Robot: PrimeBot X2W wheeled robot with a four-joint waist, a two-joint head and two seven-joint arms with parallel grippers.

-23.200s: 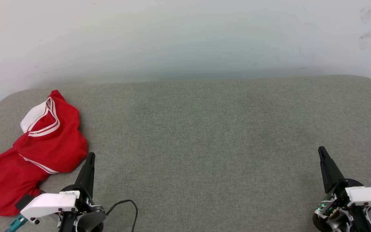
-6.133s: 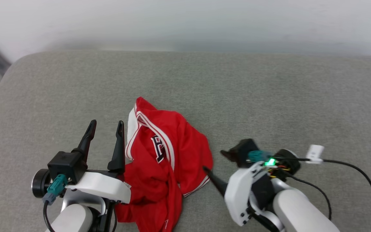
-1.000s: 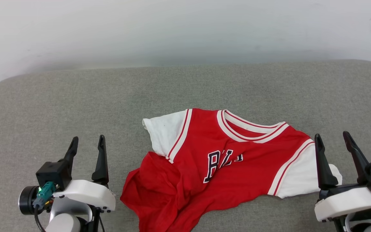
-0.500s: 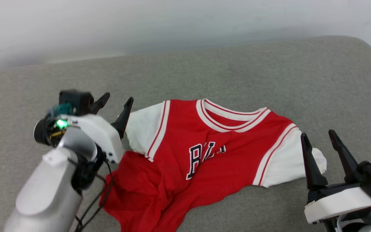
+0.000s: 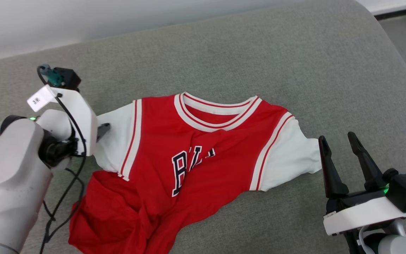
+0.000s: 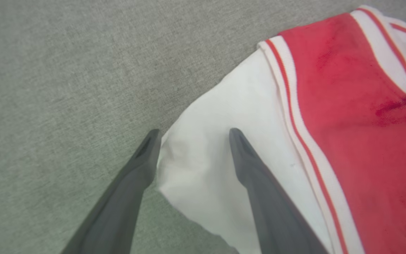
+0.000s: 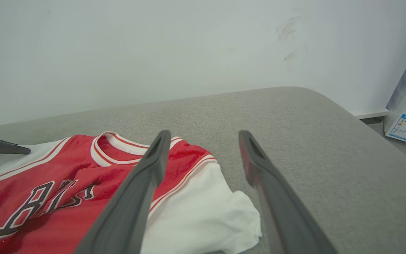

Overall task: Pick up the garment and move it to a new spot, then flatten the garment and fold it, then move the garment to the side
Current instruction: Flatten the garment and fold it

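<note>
The garment (image 5: 189, 165), a red jersey with white sleeves and black letters, lies chest-up on the grey cushion (image 5: 259, 53), its lower part rumpled at the front left. My left gripper (image 5: 100, 129) points down at the end of the left white sleeve (image 6: 224, 158). It is open in the left wrist view (image 6: 193, 132): one finger rests on the cushion at the sleeve's edge, the other over the sleeve cloth. My right gripper (image 5: 336, 138) stands open just right of the right sleeve (image 5: 287, 155), holding nothing; its spread fingers (image 7: 146, 176) frame that sleeve.
A white wall (image 7: 153, 46) runs behind the cushion. The cushion's rounded right edge (image 5: 393, 53) drops to the floor. A black cable (image 5: 62, 197) hangs from my left arm beside the jersey's hem. A white box with a blue label (image 7: 405, 127) stands at the far right.
The head camera has tilted and turned, shifting the whole picture. My left arm has reached forward and tipped its open fingers down onto the left sleeve's end. The right gripper stays open by the right sleeve.
</note>
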